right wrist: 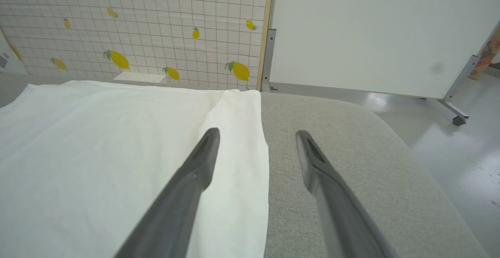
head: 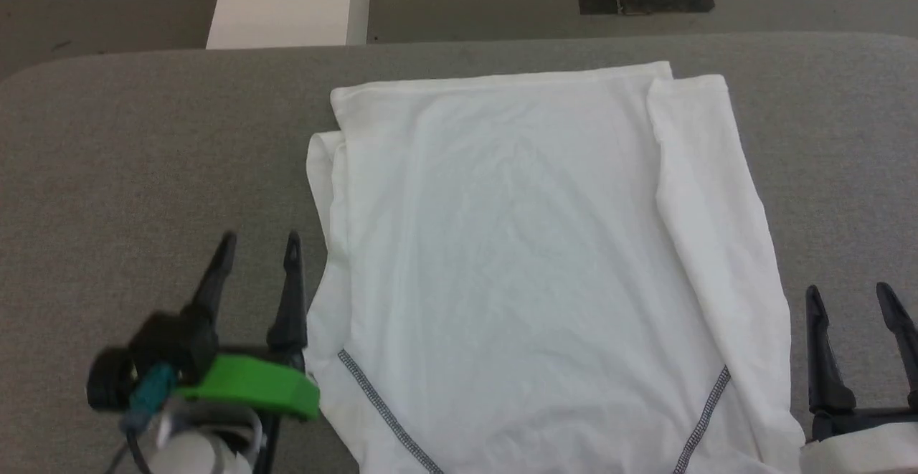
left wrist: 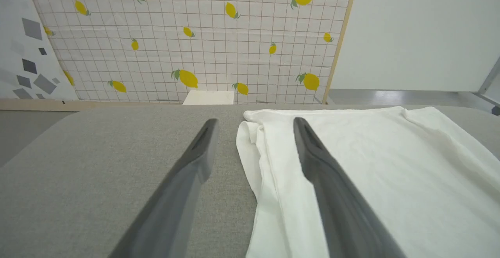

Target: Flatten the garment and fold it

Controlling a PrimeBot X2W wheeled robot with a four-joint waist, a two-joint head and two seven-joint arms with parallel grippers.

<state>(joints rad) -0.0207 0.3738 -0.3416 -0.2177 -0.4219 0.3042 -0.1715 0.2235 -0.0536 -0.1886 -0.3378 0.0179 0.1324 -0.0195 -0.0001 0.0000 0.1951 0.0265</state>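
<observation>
Left gripper [head: 260, 241], jaws apart and empty, at the left edge of the white shirt [head: 531, 244]; right gripper [head: 850, 291], likewise spread and empty, at its right edge. Shirt lies flat on the grey counter [head: 143, 137], both side edges folded inward; a white box [head: 287, 1] stands beyond the counter.

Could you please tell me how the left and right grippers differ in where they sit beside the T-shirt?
The left gripper reaches farther up the head view, alongside the T-shirt's middle, while the right gripper sits low by its lower right side. The left gripper shows a green mount; the right gripper shows mainly its dark fingers. Both are open, hold nothing and flank the T-shirt on the grey table.
</observation>
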